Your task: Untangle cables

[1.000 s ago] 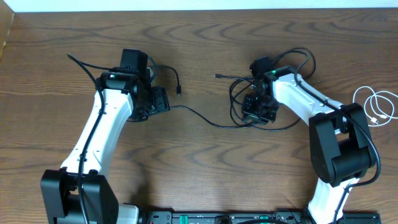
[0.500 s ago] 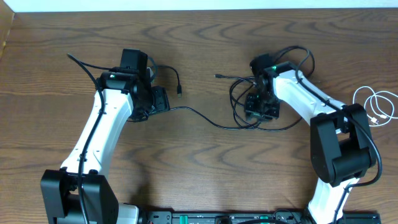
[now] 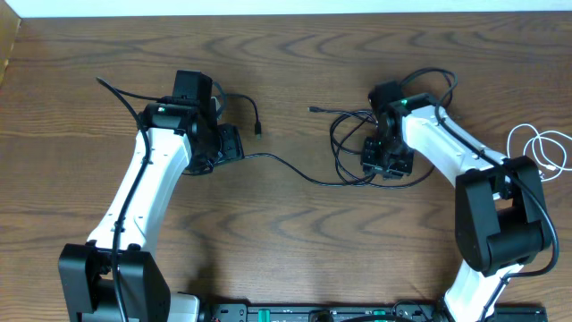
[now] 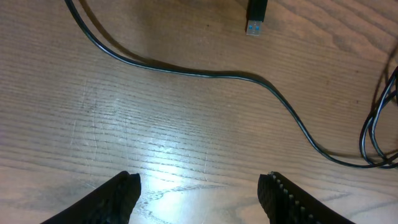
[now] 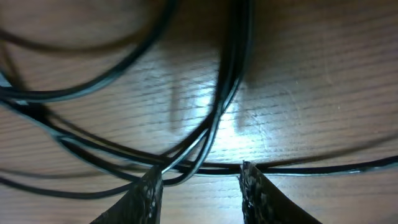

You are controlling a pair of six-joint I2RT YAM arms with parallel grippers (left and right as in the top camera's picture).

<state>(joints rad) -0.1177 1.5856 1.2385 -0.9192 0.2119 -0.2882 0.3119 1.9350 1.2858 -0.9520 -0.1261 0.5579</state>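
The black cable (image 3: 313,180) runs from a plug (image 3: 257,131) by my left gripper (image 3: 222,143) across the table to a tangle of loops (image 3: 344,134) under my right gripper (image 3: 386,157). In the left wrist view the jaws (image 4: 199,186) are open over bare wood, with the cable (image 4: 217,76) and its plug (image 4: 255,14) lying beyond them. In the right wrist view the gripper (image 5: 200,182) is open low over the table, and several black strands (image 5: 231,68) cross just past its fingertips. The white cable (image 3: 539,150) lies coiled at the far right, apart from the black one.
Thicker black wires arch over the right arm's wrist (image 3: 429,80). The table's back edge meets a pale wall (image 3: 286,7). The arm bases (image 3: 116,277) (image 3: 496,241) stand along the front edge.
My right gripper has shifted a little to the right over the tangle and its jaws have opened slightly. The left arm has not moved.
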